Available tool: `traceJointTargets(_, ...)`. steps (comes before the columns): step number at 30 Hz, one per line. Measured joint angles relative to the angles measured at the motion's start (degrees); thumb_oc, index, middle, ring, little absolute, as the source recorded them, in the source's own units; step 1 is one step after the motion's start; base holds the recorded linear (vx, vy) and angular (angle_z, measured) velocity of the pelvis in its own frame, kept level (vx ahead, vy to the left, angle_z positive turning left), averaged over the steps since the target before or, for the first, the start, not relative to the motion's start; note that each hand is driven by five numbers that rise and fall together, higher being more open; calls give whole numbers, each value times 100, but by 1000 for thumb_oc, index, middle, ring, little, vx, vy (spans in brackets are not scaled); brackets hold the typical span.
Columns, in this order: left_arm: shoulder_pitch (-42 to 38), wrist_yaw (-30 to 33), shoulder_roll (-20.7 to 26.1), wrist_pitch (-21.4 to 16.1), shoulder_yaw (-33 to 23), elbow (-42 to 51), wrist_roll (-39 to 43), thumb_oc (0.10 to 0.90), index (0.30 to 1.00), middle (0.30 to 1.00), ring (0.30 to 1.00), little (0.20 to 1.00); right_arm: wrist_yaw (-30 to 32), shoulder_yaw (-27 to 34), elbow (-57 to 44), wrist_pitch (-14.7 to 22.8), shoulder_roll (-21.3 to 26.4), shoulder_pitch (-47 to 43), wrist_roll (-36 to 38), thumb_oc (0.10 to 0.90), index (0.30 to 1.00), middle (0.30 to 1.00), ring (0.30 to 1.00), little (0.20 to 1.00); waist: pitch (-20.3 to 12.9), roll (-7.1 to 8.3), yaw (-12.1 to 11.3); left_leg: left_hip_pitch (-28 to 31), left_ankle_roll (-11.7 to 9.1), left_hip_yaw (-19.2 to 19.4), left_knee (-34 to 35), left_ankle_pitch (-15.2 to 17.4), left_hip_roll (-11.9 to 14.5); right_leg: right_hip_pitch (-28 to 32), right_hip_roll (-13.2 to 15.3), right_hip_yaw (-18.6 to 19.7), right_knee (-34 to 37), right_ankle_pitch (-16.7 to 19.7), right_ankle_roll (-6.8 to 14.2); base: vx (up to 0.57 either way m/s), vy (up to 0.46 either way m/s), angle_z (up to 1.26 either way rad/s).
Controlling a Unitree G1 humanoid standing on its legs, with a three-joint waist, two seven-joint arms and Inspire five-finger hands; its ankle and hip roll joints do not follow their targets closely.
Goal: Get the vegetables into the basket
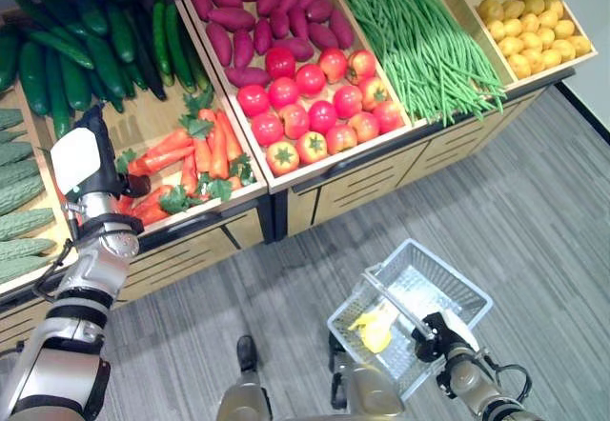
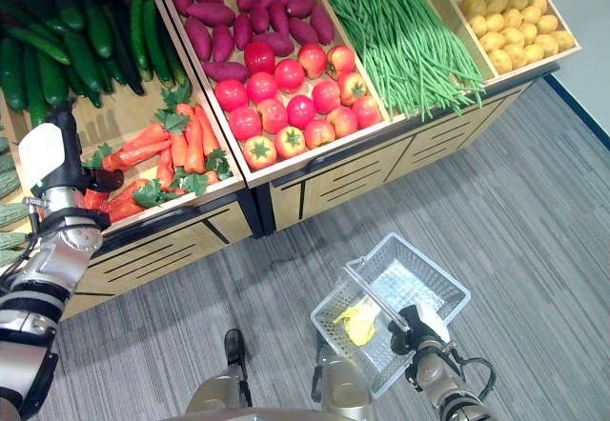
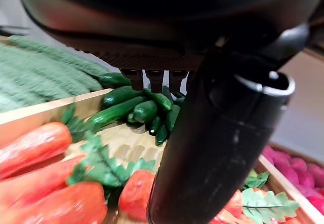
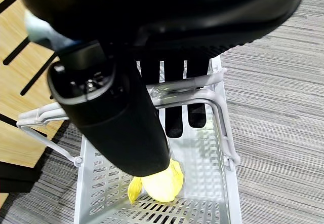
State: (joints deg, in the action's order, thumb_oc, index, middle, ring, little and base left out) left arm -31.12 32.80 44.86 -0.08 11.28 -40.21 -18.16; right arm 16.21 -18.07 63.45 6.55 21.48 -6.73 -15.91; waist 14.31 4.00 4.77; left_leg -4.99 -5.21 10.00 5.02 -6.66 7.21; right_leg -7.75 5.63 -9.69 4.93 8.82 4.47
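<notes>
Carrots [image 1: 176, 169]: heaped in near-left crate [image 1: 152, 121] under left hand [image 1: 91, 169], fingers straight and released in its wrist view; likely stiff, light, best gripped mid-body, clear of soft leaves. Basket [image 1: 457, 292]: off floor, near right, handle [image 4: 195, 87] grasped by curled right hand [image 1: 440, 333]. Right wrist view alone: yellow item [image 4: 162, 183] lying inside, close up.

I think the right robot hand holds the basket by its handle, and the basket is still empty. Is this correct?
Not quite. The right robot hand does hold the basket by its handle, but the basket is not empty: a yellow item lies on its floor, as the right wrist view shows.
</notes>
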Motion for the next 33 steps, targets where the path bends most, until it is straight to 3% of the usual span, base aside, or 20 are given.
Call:
traceJointTargets(11,-454,43,171,107,646,-298,-238,900,1000,1000,1000,1000,15,-46,-81,59,8,-278,2,400,300,300,300,300,273,136,80,-163,-2,92,1,2,14,-237,-26,120,0,35,-16,20,16,-5)
traceJointTargets(16,-634,-203,440,107,1219,-351,-910,900,1000,1000,1000,1000,19,-45,-110,69,7,-393,5,400,300,300,300,300,317,119,73,-201,-2,141,1,2,21,-306,-36,165,0,44,-22,28,13,-5)
traceJointTargets(17,-722,-274,449,146,1326,-384,-1005,625,616,616,616,616,22,-40,-81,71,7,-398,8,400,300,300,300,300,319,115,65,-202,-2,140,1,2,21,-306,-37,165,0,45,-23,0,0,0)
traceJointTargets(19,-959,-442,467,186,1571,-512,-1182,400,300,300,300,300,33,-32,-43,63,11,-409,10,400,300,300,300,300,324,108,51,-203,-3,139,2,2,21,-307,-36,166,1,51,-22,0,0,0)
traceJointTargets(23,-1239,-994,626,302,2094,-505,-1655,400,300,300,300,300,56,-24,-58,61,11,-405,11,400,300,300,300,300,341,79,46,-229,-13,142,2,-7,22,-336,-36,174,1,66,-23,0,0,0)
traceJointTargets(25,-1237,-1216,625,337,2094,-521,-1750,400,300,300,300,300,56,-24,-48,61,11,-404,10,400,300,300,300,300,345,74,10,-235,-20,136,2,-14,31,-339,-47,171,1,72,-31,0,0,0)
traceJointTargets(33,-1249,-1033,515,576,1723,-536,-1886,400,300,300,300,300,23,-50,-82,69,10,-408,6,400,300,300,300,300,368,117,44,-239,-21,138,1,-17,35,-344,-52,167,-2,77,-34,0,0,0)
